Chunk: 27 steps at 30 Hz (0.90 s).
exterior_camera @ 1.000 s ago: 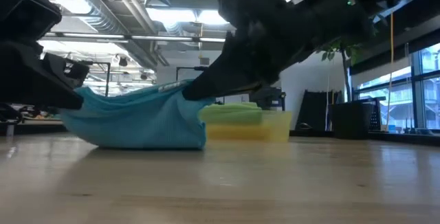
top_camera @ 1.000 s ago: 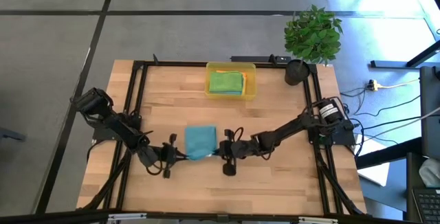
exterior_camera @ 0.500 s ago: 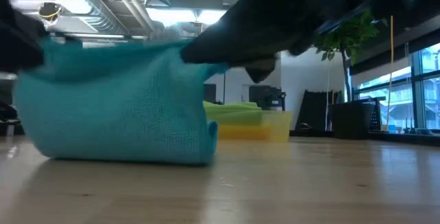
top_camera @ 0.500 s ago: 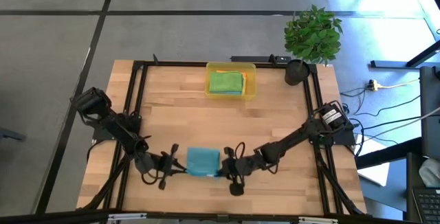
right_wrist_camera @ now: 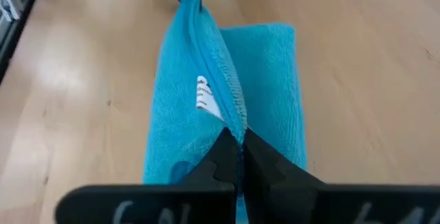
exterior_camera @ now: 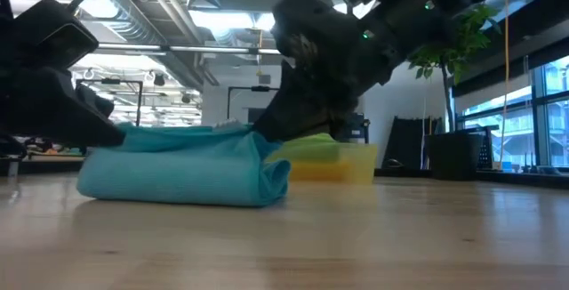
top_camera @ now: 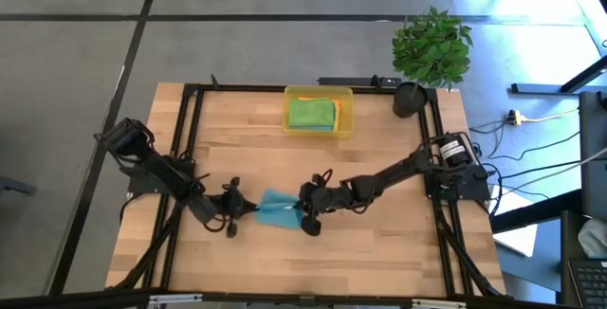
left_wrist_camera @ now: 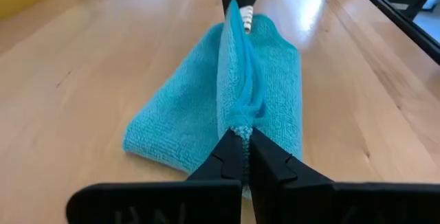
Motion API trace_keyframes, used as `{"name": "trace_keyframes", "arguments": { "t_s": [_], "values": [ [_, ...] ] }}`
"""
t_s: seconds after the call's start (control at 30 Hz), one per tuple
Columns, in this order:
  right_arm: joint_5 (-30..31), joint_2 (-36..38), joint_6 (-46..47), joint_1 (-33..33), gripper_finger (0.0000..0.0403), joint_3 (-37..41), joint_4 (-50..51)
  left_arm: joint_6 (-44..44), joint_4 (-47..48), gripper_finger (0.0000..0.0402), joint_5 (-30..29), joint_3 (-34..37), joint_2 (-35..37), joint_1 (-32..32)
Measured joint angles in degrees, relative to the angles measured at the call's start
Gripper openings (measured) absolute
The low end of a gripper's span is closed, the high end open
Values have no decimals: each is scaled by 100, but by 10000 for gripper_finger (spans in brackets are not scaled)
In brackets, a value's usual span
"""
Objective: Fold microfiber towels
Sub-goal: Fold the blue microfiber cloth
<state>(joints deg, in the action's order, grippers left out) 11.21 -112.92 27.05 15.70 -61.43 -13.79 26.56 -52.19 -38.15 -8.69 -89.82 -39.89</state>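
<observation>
A teal-blue microfiber towel [top_camera: 278,211] lies folded in a narrow band on the table's near middle, with its upper edges pulled up into a ridge [left_wrist_camera: 234,66]. My left gripper [top_camera: 254,210] is shut on the ridge's left end and my right gripper [top_camera: 302,211] on its right end. A white label [right_wrist_camera: 204,99] shows on the ridge. In the low view the towel [exterior_camera: 187,170] rests on the wood between the left gripper [exterior_camera: 114,132] and the right gripper [exterior_camera: 263,130]. A green towel [top_camera: 311,113] lies in the yellow tray [top_camera: 345,119] over an orange one. My left gripper pinches the left end of the towel's raised edges [left_wrist_camera: 237,129] between its two fingers, several layers together. It comes from the table's left, slanting down, along the ridge. The towel's lower folds lie on the table and the ridge runs taut to the other gripper. My right gripper pinches the right end of the same raised edges [right_wrist_camera: 230,124] between its two fingers, several layers, just past the white label. It comes from the table's right, slanting down, along the ridge. The body of the towel rests on the table below.
The yellow tray stands at the table's far middle. A potted plant [top_camera: 432,48] stands at the far right corner. A black frame [top_camera: 190,138] runs along the table's sides. Bare wood [top_camera: 379,252] lies near the front edge.
Both grippers, staying shut on the towel's edges, swung them up and toward the near edge, then came back a little toward the far edge and lower. The towel, earlier a wider square, has folded over itself into a narrower band lying on the table.
</observation>
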Motion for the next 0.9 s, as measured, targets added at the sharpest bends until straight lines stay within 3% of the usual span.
{"name": "trace_keyframes", "arguments": {
  "t_s": [0.27, 0.63, 0.9],
  "values": [
    [135, 7, 372, 218, 4, -2, 281, -352, -369, 7, 57, -15, 0, 136],
    [572, 11, 854, 267, 5, 11, 854, -767, -381, 97, 67, -263, -2, 110],
    [834, 294, 886, 437, 5, 11, 1072, -736, -357, 102, 59, -273, -2, 106]
  ]
}}
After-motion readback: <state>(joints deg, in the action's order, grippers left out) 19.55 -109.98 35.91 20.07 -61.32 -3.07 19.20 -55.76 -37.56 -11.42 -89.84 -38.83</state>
